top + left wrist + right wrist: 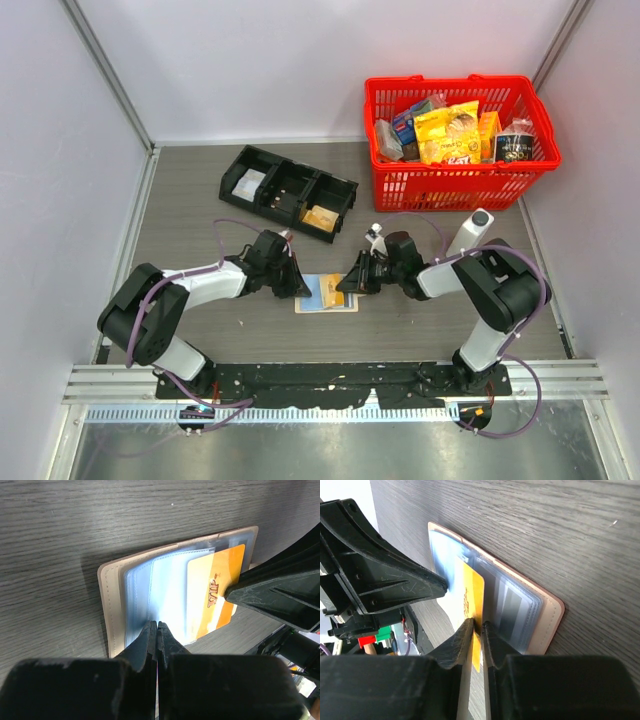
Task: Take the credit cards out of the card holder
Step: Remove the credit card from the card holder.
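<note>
Grey worktop [200, 330]: red basket [460, 186] at 1 o'clock, black tray [262, 160] at 11. Left end effector [157, 625] is pressed together, tips on the card holder [112, 610] sleeves from 9 o'clock. Right end effector [477, 625] at 3 is slightly spread astride the yellow card [215, 595] edge. Card holder lies open mid-worktop between them, yellow card in its 3 o'clock half.

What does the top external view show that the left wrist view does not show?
Only the top external view shows the red basket of snack packets and the black tray. Only the left wrist view shows the letters VIP on the orange card, the clear sleeves beside it, and that the left gripper is shut, its tips on a sleeve. Both show the card holder lying open on the table, with the right gripper at the orange card.
</note>
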